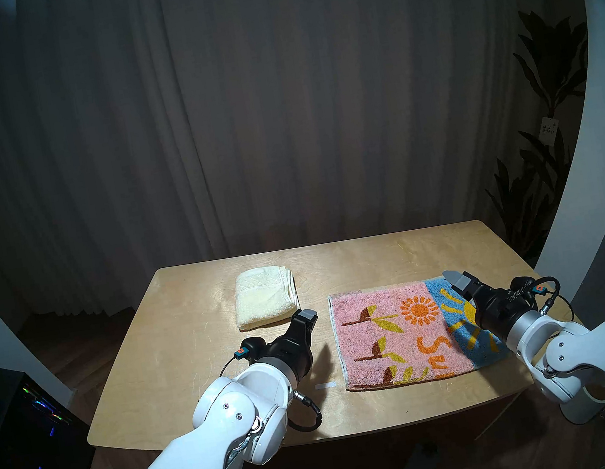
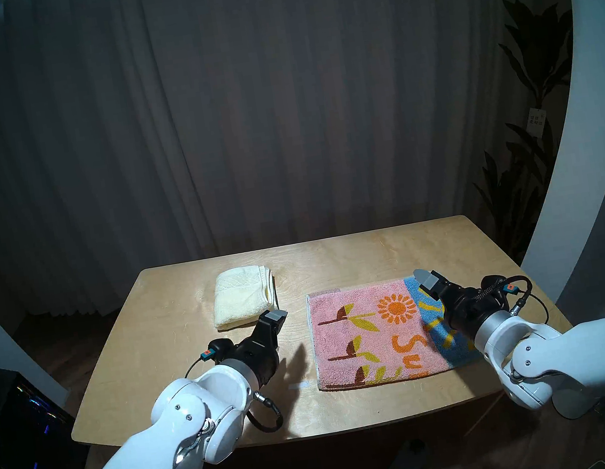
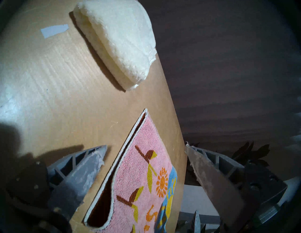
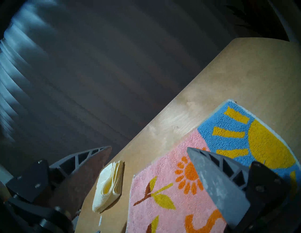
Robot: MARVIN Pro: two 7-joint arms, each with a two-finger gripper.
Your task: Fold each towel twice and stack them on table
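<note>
Head views: cream towel (image 1: 266, 297) folded into a thick packet toward the far left of the table (image 1: 192, 342); patterned towel (image 1: 397, 331) folded once, flat on the near right, well apart from the cream one. Left gripper (image 1: 307, 315) above bare wood between the two, holding nothing. Right gripper (image 1: 458, 279) over the patterned towel's blue corner, apparently clear of the cloth, though hard to judge from here. Strip of white tape (image 1: 325, 385) near the patterned towel's front left corner.

Left wrist: fingers (image 3: 91, 166) spread wide, empty, framing the patterned towel's doubled edge (image 3: 114, 187).

Right wrist: fingers (image 4: 216, 182) likewise wide apart, nothing between them, above the orange flower (image 4: 187, 174).
</note>
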